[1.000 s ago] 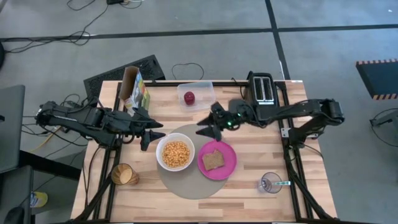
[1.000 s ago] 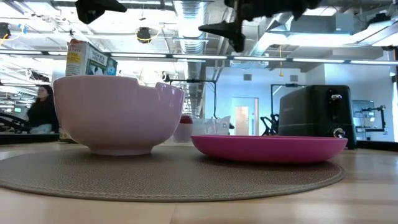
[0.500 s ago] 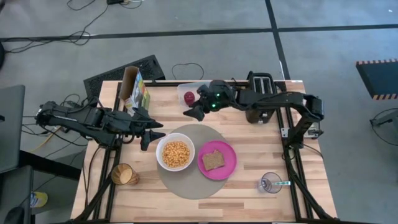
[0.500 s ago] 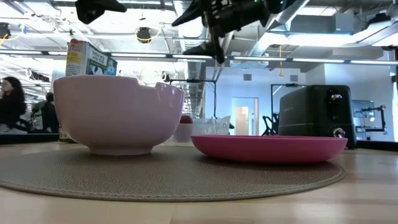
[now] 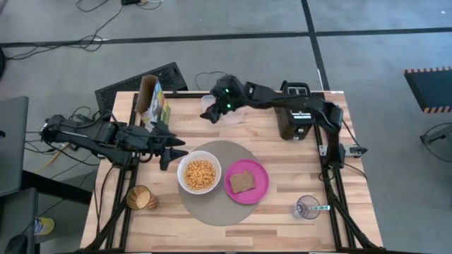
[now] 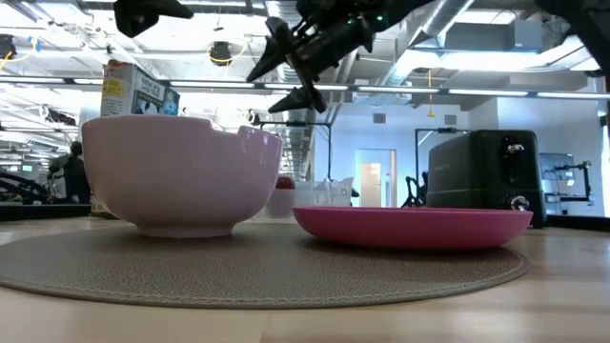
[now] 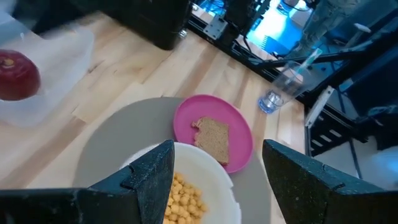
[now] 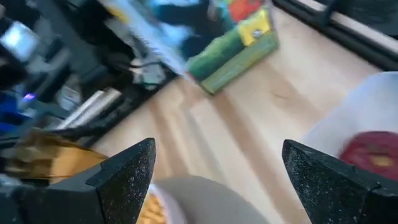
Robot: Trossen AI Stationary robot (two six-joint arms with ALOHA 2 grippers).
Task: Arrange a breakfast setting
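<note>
Right hand (image 5: 209,115) swung from mat (image 5: 212,209) to tub (image 5: 233,113), fingers wide, left hand (image 5: 169,150) part open, unmoved

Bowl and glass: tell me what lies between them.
The magenta plate with toast, between bowl and glass, in the high view.

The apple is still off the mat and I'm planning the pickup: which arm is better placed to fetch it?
The right. Its gripper hangs open over the clear tub holding the apple. The left gripper waits beside the bowl, farther off.

No readable text on the carton (image 6: 136,90) or elsewhere.
</note>
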